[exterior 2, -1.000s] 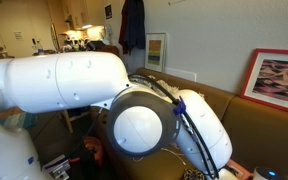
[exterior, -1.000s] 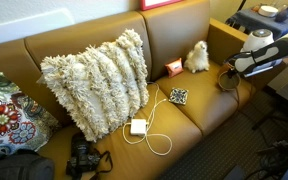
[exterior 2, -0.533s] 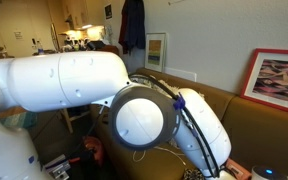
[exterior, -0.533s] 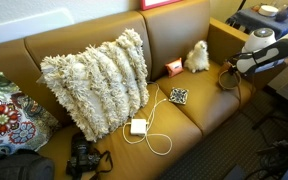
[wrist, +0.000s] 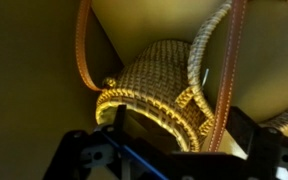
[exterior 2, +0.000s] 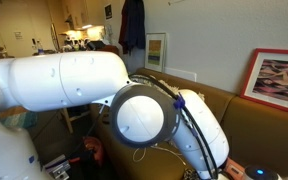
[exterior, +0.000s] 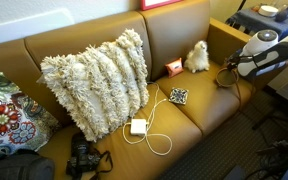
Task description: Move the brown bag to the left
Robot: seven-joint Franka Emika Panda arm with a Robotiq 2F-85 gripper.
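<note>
One wide-open gripper (wrist: pixel 166 142) hangs over one brown bag (wrist: pixel 149 80), one plush toy (exterior: pixel 197 57) and one orange box (exterior: pixel 173 68) nearby.

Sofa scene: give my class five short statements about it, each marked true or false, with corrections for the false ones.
The brown bag sits at the same sofa end as the white plush toy. True.
The end effector is shut on the bag's strap. False: its jaws stand open by the bag.
The black camera lies beside the plush toy. False: it lies towards the opposite end, in front of the shaggy pillow.
A white charger lies on the seat. True.
The orange-red box lies on the pillow. False: it stands beside the plush toy.
</note>
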